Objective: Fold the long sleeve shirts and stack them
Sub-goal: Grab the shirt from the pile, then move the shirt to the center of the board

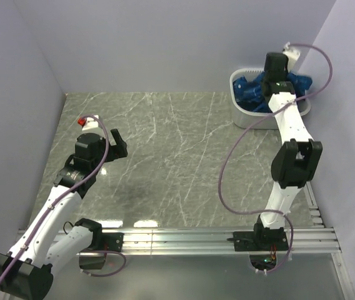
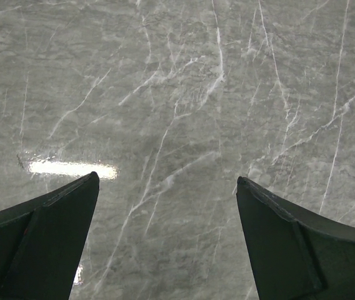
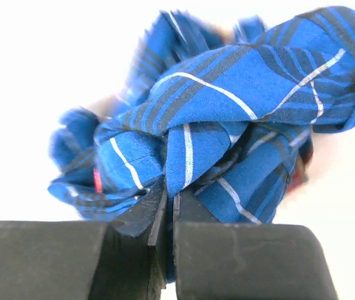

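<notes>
The grey marbled tabletop (image 1: 165, 156) takes up most of the scene, and I see no shirt spread on it. The white basket (image 1: 242, 117) sits at its far right corner, well apart from the left arm (image 1: 59, 200) and right under the reach of the right arm (image 1: 293, 144), which stretches out over it.

In the basket lies the blue plaid shirt (image 3: 227, 94), bunched and twisted into a knot of folds. Crumpled like that, it shows no long axis I could name. A fleck of red peeps from under the blue, but I cannot tell whether that is a second shirt.

The right fingers (image 3: 240, 262) are pressed together on a fold at the near edge of the bundle, with the rest of the cloth heaped just beyond their tips.

The left fingers (image 2: 46, 231) stand spread wide over the tabletop's left side, with nothing between them.

To my eye the next move turns on this: the bare tabletop lies to the left of the basket and nearer the arm bases, so the pinched shirt must rise over the rim and come that way.
</notes>
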{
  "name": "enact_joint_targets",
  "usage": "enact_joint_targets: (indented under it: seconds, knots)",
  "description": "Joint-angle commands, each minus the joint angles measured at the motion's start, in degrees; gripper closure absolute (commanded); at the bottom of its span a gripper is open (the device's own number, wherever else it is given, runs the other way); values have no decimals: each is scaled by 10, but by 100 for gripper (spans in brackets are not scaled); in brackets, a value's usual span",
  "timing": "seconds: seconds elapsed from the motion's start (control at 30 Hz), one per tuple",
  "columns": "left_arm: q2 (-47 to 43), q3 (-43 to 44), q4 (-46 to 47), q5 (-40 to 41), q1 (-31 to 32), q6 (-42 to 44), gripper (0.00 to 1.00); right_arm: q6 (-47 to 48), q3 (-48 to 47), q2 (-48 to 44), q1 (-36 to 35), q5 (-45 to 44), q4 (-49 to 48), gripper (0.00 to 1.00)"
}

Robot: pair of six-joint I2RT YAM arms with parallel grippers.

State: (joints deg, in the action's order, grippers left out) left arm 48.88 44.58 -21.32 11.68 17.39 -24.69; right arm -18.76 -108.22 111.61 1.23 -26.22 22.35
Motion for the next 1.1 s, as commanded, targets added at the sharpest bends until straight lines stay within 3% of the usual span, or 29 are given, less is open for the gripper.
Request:
enact_joint_targets:
  seconds: [0.0, 0.17, 0.37, 0.57, 0.8, 0.97, 1.07]
  knots:
    - [-13, 0, 10, -3, -1, 6, 2, 124, -37, -117, -59, -43, -134, 100]
    - [-27, -1, 7, 11, -1, 1, 2, 234, -115, -162, -158, 16, -199, 100]
    - [-41, 0, 4, 26, -2, -5, 2, 292, -218, -163, -270, 134, -205, 100]
    - [-54, -2, 4, 40, -2, -11, 2, 292, -221, -170, -366, 232, -258, 100]
    - [-63, -3, 3, 50, -6, -16, 2, 284, -232, -142, -446, 289, -276, 100]
    - [-77, -3, 2, 69, -9, -21, 2, 237, -94, -169, -476, 267, -287, 97]
    - [-85, -5, 1, 80, -9, -24, 2, 192, 58, -211, -483, 228, -300, 77]
